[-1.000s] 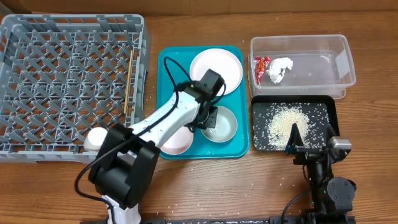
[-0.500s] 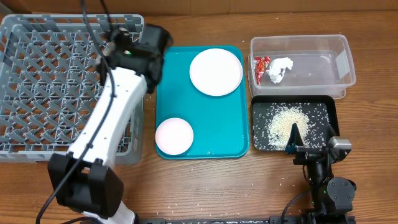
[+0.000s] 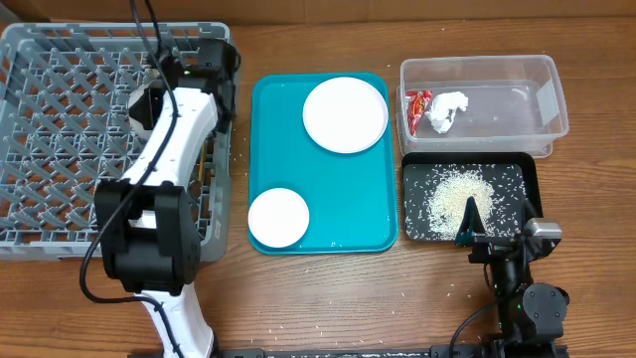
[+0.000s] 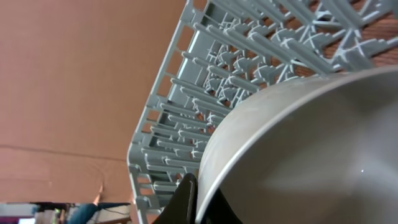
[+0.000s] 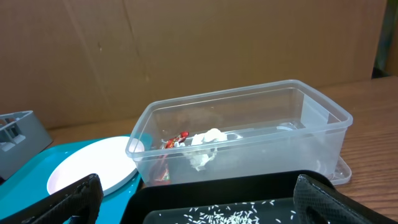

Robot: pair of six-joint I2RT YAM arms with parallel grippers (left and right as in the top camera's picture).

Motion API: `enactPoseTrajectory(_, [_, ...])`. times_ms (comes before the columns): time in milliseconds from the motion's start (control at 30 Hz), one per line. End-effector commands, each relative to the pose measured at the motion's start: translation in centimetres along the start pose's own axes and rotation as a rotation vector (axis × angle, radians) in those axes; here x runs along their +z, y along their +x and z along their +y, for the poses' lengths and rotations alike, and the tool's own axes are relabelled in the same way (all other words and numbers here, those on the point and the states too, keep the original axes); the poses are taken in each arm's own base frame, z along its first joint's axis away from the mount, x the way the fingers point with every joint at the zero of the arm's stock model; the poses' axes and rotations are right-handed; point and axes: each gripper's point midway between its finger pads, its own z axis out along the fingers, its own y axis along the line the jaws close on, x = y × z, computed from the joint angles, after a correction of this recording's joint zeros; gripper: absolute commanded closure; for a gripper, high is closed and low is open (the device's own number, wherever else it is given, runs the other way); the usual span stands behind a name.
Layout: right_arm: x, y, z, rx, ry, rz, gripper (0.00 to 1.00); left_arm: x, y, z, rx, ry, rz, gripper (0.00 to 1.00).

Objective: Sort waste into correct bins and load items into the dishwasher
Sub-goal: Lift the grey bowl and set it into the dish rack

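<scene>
A robot lab bench — plain wooden table point(image 3: 328, 298), cardboard sheets point(image 5: 186, 50) for walls, a cabled robot arm point(image 3: 174, 139).

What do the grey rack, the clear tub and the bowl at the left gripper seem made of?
The grey rack looks like matte moulded plastic: thin, uniform lattice ribs. The clear tub looks like glossy transparent plastic: contents show through its walls. The bowl is smooth, satin greyish-white, maybe ceramic or melamine; unclear.
</scene>
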Motion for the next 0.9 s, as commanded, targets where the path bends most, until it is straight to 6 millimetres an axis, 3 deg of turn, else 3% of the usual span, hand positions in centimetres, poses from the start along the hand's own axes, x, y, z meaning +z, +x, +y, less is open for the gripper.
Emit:
enactPoseTrajectory(0, [0.0,0.2,-0.1,-0.004,0.003,-0.001,0.0,-1.9,0.2,-3.2,0.121,0.041,-0.035,0.94])
enactPoseTrajectory(100, [0.0,0.2,-0.1,-0.004,0.003,-0.001,0.0,-3.6,-0.1,-3.7,0.156,0.034,-0.074,0.93])
enactPoseTrajectory(233, [0.0,0.2,-0.1,-0.004,0.003,-0.001,0.0,-5.4,0.5,-4.3,0.228,0.042,-0.094,0.73])
enactPoseTrajectory(300, [0.0,0.2,-0.1,-0.004,0.003,-0.001,0.0,-6.0,0.9,-3.9,0.214,0.037,-0.091,0.74])
enactPoseTrajectory(400, [0.0,0.2,-0.1,-0.004,0.003,-0.001,0.0,-6.2,1.1,-1.5,0.109,0.031,-0.076,0.96])
enactPoseTrajectory(467, [0.0,0.2,-0.1,-0.004,0.003,-0.001,0.0,-6.1,-0.2,2.0,0.07,-0.069,-0.119,0.96])
enactPoseTrajectory(533, [0.0,0.2,-0.1,-0.004,0.003,-0.001,0.0,-6.2,-1.0,4.0,0.059,-0.152,-0.153,0.96])
enactPoseTrajectory(700, [0.0,0.2,-0.1,-0.004,0.003,-0.001,0.0,-5.1,-0.8,3.7,0.046,-0.144,-0.127,0.96])
enactPoseTrajectory(867, [0.0,0.2,-0.1,-0.004,0.003,-0.001,0.0,-3.3,-0.6,4.7,0.012,-0.166,-0.089,0.96])
